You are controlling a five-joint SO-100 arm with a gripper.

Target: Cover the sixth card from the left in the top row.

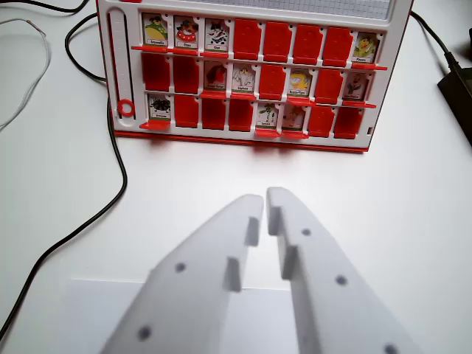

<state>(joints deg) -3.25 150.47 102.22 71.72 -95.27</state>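
Observation:
A red and white flip-card game board [110,66] stands at the top of the wrist view, facing me. Its top row shows three picture cards on the left [186,33], then several red flaps standing upright, then one picture card [364,48] at the right end. The sixth place from the left [306,43] shows a red flap. My gripper [265,200], with white fingers [221,251], hovers over the white table well in front of the board. Its tips are almost touching and nothing is held between them.
A black cable [110,199] curves down the table left of the board, and a thin white cable [29,66] lies at the far left. A black adapter [457,88] with its cord sits at the right edge. A pale sheet [96,310] lies under the gripper.

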